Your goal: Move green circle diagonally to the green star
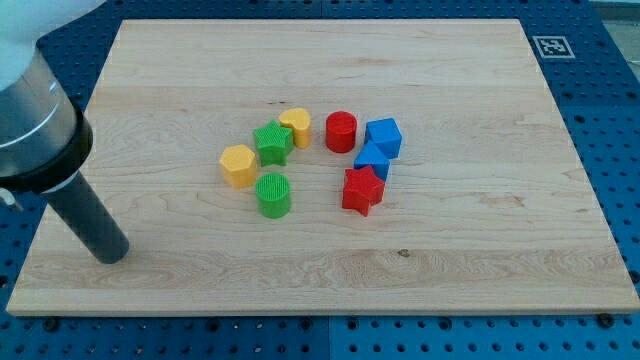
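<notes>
The green circle [273,194] stands on the wooden board, just below the green star [273,142] and slightly apart from it. My tip [110,254] rests on the board near the view's bottom left, well to the left of the green circle and touching no block. The rod runs up from it to the large grey arm body at the view's left edge.
A yellow hexagon [238,165] sits left of the green star and a yellow heart [296,126] at its upper right. A red cylinder [341,131], a blue cube [383,137], a second blue block [372,160] and a red star [362,190] cluster to the right. The board's edge [300,312] runs along the view's bottom.
</notes>
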